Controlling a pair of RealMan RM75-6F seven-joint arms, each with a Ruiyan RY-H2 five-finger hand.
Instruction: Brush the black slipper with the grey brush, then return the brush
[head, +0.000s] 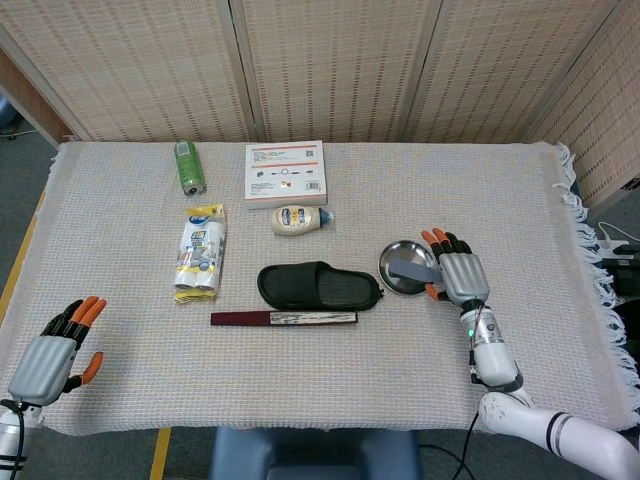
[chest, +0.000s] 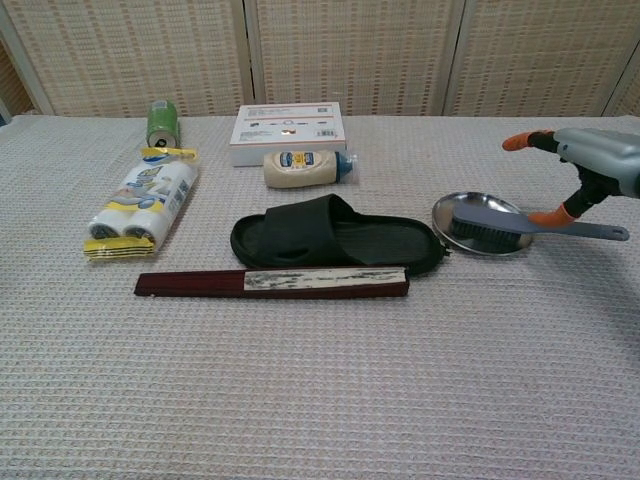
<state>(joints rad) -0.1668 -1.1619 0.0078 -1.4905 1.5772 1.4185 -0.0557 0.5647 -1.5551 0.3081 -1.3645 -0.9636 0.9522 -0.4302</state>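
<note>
Chest view: right hand (chest: 585, 165) spread above grey brush (chest: 520, 228) handle.

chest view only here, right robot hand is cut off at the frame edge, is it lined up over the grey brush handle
Observer: Yes. In the head view the right robot hand covers the handle of the grey plastic brush; only the brush head shows, lying in the round metal pan.
Operator: and the left one, can't see it at all
Observer: The left robot hand is at the front left corner of the cloth-covered table, fingers apart, holding nothing.
</note>
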